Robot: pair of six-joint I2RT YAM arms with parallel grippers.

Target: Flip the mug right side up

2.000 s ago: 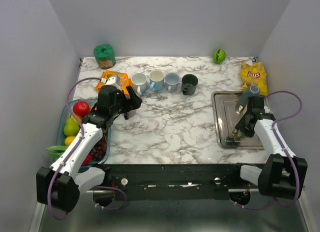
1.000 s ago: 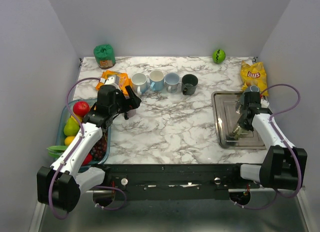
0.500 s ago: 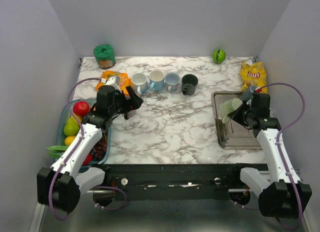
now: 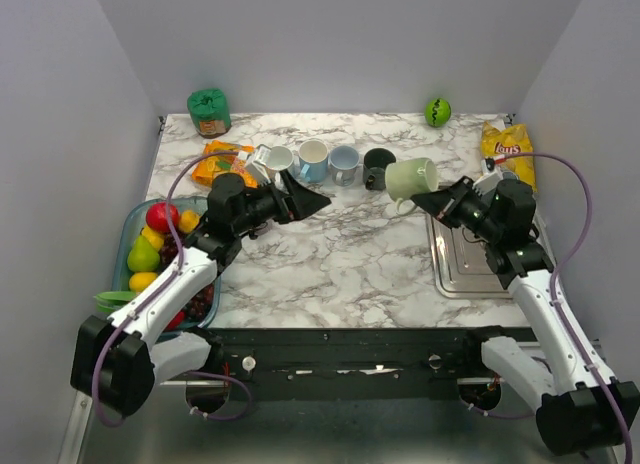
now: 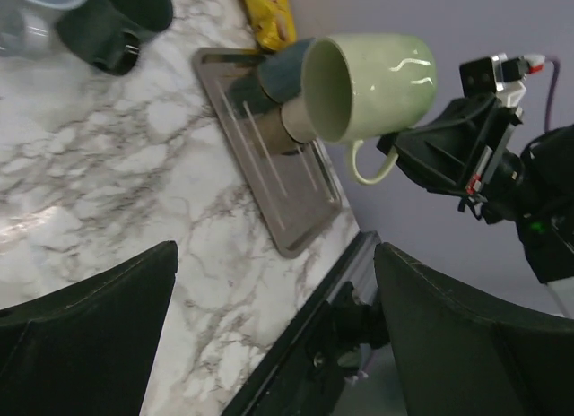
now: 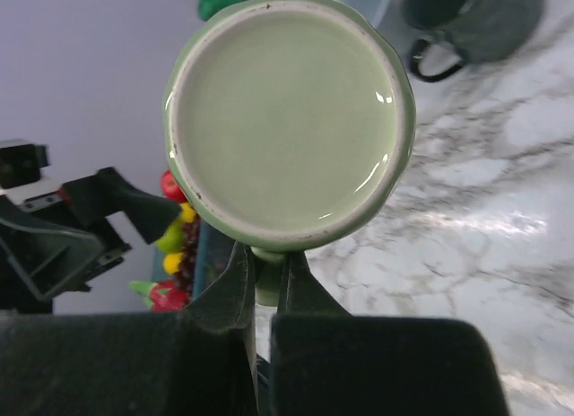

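Note:
A pale green mug (image 4: 410,177) hangs on its side above the table, just left of the metal tray (image 4: 468,269). Its mouth faces left, toward my left arm, and its handle points down. My right gripper (image 4: 436,201) is shut on that handle. In the right wrist view the mug's base (image 6: 289,120) fills the upper frame and the handle sits pinched in the right gripper (image 6: 266,265). The left wrist view looks into the mug's mouth (image 5: 334,91). My left gripper (image 4: 298,194) stands open and empty over the table's middle, short of the mug.
Behind the held mug, a white mug (image 4: 278,160), a light blue one (image 4: 313,160), a blue one (image 4: 344,162) and a dark one (image 4: 377,167) stand upright in a row. A yellow chips bag (image 4: 507,144), a green ball (image 4: 437,111), an orange snack bag (image 4: 224,160) and a fruit container (image 4: 150,254) lie around.
My right gripper has lifted the green mug off the tray and carried it up and left, tipped on its side. My left gripper has swung right toward it, still open.

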